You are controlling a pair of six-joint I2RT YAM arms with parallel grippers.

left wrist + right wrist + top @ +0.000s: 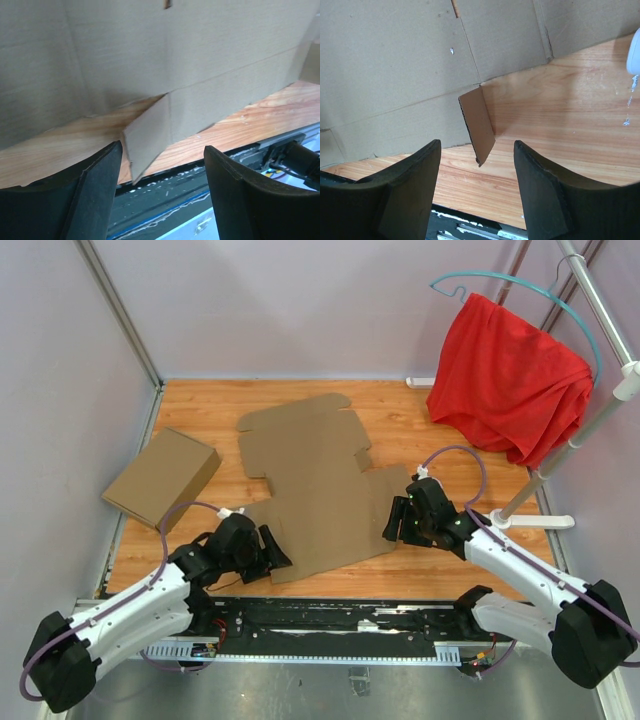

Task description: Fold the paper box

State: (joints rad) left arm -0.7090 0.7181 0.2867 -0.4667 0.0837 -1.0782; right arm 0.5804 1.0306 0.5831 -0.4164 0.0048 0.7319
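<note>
1 paper box (318, 490) flat; tan box (160, 477) clsd.

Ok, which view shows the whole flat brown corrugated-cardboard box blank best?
Top external: the flat brown corrugated-cardboard box blank lies with almost its whole outline visible on the wooden table. Each wrist view shows only an edge strip: the left one a small raised corner tab, the right one another raised tab.

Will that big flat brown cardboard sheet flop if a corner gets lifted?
Probably it bends at its creases: the flat brown cardboard sheet shows fold lines, and one small tab already stands up. It looks thin, so likely light and slidable.
</note>
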